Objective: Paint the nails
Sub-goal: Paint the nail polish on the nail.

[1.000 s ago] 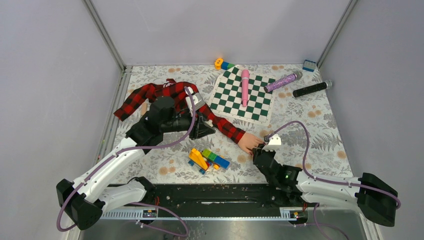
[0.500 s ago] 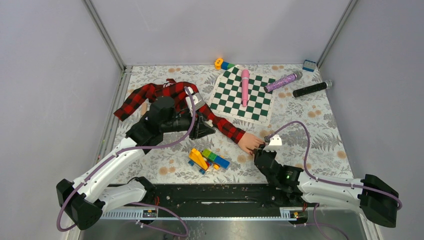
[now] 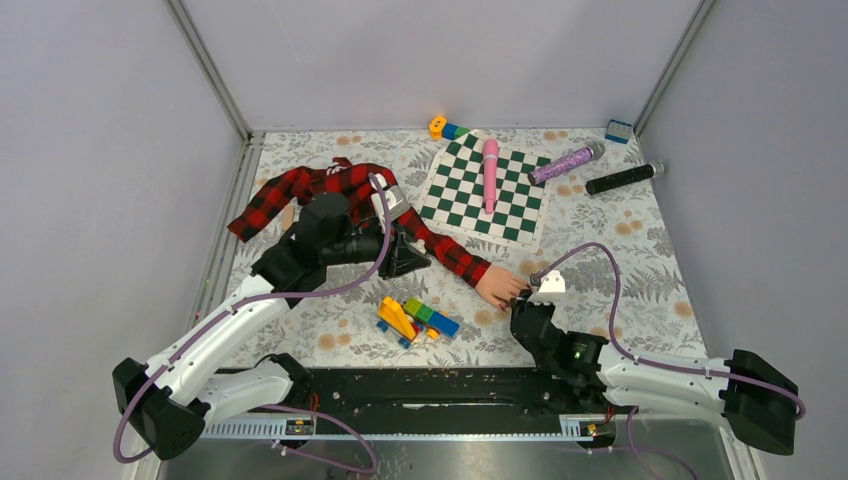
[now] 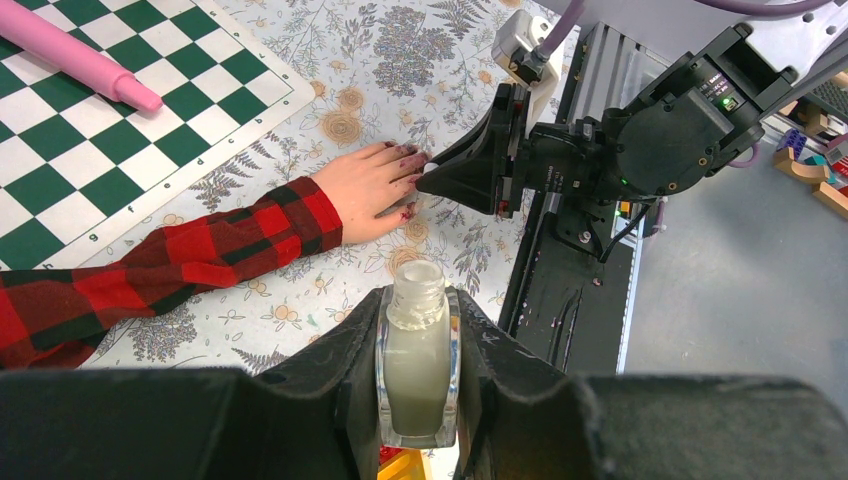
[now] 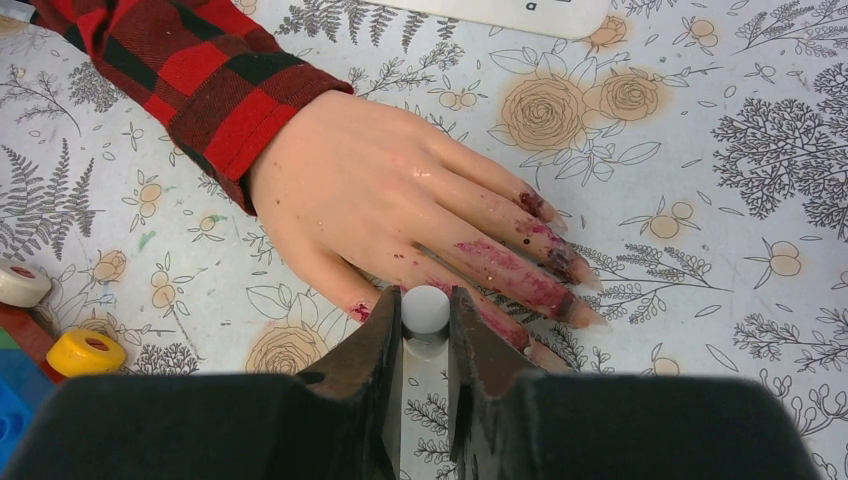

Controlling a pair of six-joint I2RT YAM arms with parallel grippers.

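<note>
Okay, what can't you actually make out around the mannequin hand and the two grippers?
- Right wrist view: any brush tip, hidden under the white cap and right gripper.
- Top view: the nails, too small, partly under the right gripper.
- Top view: the bottle, hidden inside the left gripper.

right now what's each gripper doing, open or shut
Left gripper: shut on the pale uncapped bottle.
Right gripper: shut on a small white cap, beside the mannequin hand.
</note>
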